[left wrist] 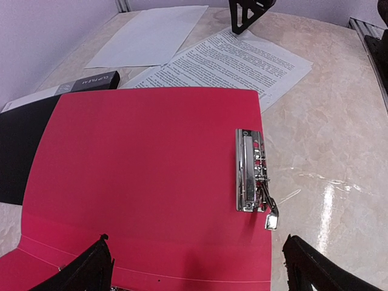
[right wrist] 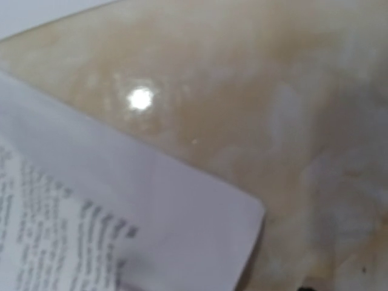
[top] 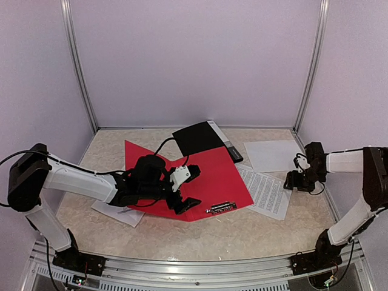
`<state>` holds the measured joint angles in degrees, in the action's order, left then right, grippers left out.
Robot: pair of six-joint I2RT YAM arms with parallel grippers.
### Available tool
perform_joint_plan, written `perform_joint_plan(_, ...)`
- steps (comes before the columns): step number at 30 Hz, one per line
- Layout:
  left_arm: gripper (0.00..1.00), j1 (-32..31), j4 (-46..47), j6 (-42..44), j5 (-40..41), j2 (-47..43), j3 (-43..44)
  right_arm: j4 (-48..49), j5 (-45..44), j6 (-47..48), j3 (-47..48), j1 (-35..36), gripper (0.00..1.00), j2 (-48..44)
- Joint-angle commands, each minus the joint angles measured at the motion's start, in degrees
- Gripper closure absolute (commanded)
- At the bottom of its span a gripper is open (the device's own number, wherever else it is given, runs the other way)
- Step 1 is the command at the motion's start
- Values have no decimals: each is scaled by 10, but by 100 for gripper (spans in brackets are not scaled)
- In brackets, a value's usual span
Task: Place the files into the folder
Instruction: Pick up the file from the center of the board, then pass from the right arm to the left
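Observation:
The red folder [top: 206, 176] lies open in the middle of the table, its metal clip [top: 220, 208] at the near right edge. My left gripper [top: 187, 189] hovers over it, open and empty; in the left wrist view both black fingertips [left wrist: 91, 270] flank the red folder [left wrist: 145, 182] beside the clip [left wrist: 251, 173]. A printed file [top: 264, 191] lies right of the folder, and a blank file [top: 273, 154] lies behind it. My right gripper [top: 295, 180] is low at the printed file's right edge. The blurred right wrist view shows only that sheet's corner [right wrist: 151, 230], with no fingers.
A black folder [top: 203, 138] lies behind the red one, partly under it. Another white sheet [top: 118, 212] pokes out beneath my left arm. Metal frame posts [top: 306, 66] and walls close in the marbled table [top: 242, 236].

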<state>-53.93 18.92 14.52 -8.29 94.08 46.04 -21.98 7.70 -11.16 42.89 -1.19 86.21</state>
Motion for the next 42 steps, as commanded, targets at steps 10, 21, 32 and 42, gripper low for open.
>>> perform_joint_plan(10,5,-11,9,2,4,-2,-5,74,67,-8,-21,-16,51,52)
perform_joint_plan(21,5,-12,5,4,8,5,-1,65,46,-23,-17,-16,79,-25)
perform_joint_plan(32,5,-10,4,10,25,7,4,-36,40,6,39,-15,100,-126)
perform_joint_plan(42,4,-7,-25,-13,59,3,48,-185,26,33,143,100,100,-208)
